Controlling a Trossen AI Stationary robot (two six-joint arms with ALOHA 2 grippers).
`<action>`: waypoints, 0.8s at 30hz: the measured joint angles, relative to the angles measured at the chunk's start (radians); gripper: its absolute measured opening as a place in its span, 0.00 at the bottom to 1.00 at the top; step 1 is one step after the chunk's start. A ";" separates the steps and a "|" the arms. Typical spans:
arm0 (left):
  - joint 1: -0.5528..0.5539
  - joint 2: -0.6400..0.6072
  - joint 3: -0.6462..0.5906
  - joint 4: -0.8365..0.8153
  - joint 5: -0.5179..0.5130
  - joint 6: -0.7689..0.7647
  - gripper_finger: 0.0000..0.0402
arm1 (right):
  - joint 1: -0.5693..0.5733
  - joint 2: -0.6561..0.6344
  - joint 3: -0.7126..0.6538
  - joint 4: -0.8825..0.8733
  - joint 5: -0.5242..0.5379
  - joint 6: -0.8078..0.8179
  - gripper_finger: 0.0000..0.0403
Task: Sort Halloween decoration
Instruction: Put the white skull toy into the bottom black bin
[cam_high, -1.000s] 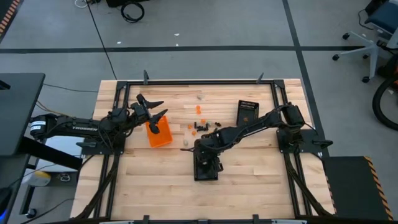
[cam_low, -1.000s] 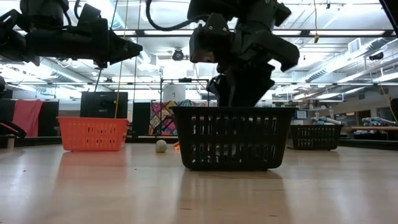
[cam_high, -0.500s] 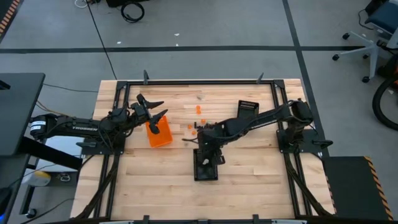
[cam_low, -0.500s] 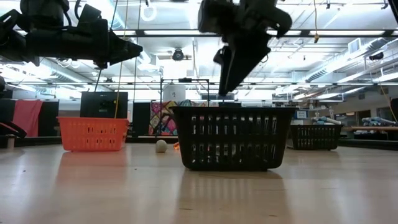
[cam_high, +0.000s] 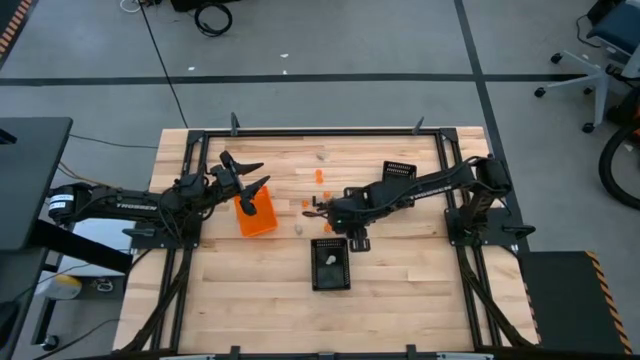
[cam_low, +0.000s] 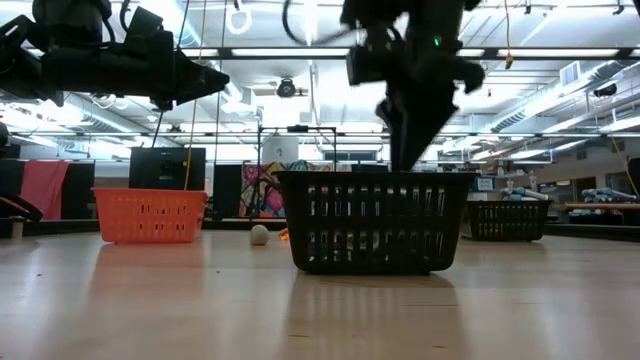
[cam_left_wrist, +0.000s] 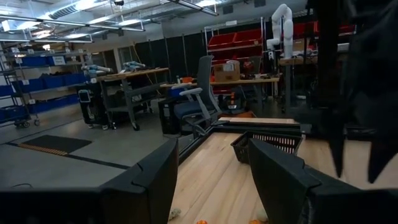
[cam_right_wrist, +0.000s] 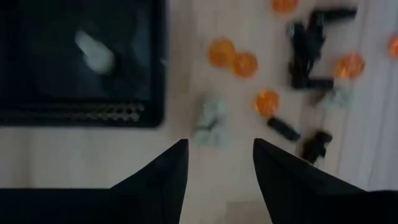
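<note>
The Halloween decoration pieces, orange (cam_right_wrist: 245, 64), black (cam_right_wrist: 305, 46) and pale (cam_right_wrist: 210, 121), lie scattered on the table (cam_high: 250, 280) around its middle (cam_high: 318, 177). One pale piece (cam_right_wrist: 93, 53) lies inside the near black mesh bin (cam_high: 331, 265). My right gripper (cam_right_wrist: 217, 146) hangs open, pointing down, above the table between that bin and the pieces, with nothing between its fingers. In the high view it is beside the bin's far end (cam_high: 338, 222). My left gripper (cam_high: 248, 172) waits open in the air over the orange bin (cam_high: 256, 213).
A second black mesh bin (cam_high: 398, 176) stands at the far right, also seen past my left gripper's fingers (cam_left_wrist: 267, 146). A black frame rail (cam_high: 320, 131) runs around the table. Bare wood lies along the near edge.
My right gripper has risen out of the near black mesh bin and gone toward the table's far edge, over the scattered pieces, tipping as it went. The bin now shows a pale piece lying in it.
</note>
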 joint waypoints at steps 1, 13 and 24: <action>0.000 0.000 0.000 0.000 0.000 0.000 0.51 | -0.010 0.000 -0.014 0.002 0.000 0.005 0.47; 0.000 0.000 0.000 -0.006 0.000 -0.003 0.51 | -0.140 0.000 -0.160 0.118 0.025 0.094 0.52; 0.000 0.000 0.000 -0.006 0.000 -0.005 0.51 | -0.222 0.000 -0.259 0.240 -0.035 0.073 0.52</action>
